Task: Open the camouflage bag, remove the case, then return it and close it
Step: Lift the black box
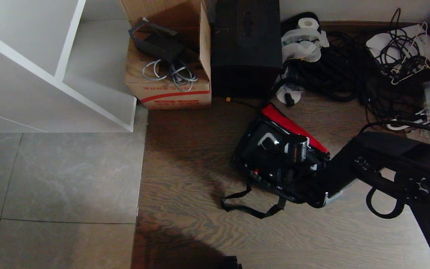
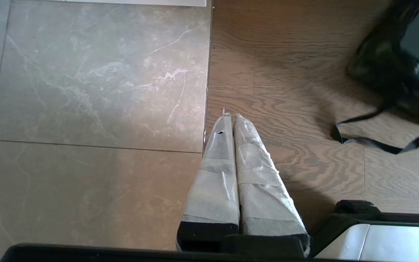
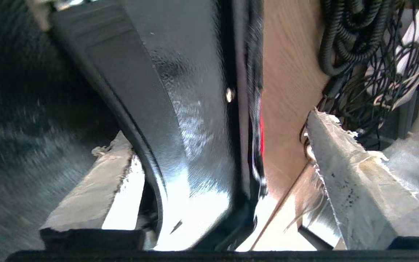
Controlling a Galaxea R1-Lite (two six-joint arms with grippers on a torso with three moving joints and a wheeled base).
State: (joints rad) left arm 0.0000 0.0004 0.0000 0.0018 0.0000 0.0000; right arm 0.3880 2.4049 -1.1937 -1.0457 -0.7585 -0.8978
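Reaching: my right gripper (image 3: 216, 145) is hanging spread wide over the camouflage bag (image 1: 274, 157) — nothing gripped
Case: the case (image 1: 271, 149) is sitting inside the bag, lid flopped back — likely returned
Left: left gripper (image 2: 231, 120) is resting pinched together, parked

The only lettering sits on the brown cardboard carton (image 1: 170, 87): a row of red printed characters above a red stripe on its front face, too small and blurred to read. The tall black box (image 1: 246, 37) carries a faint embossed mark on top that cannot be made out.
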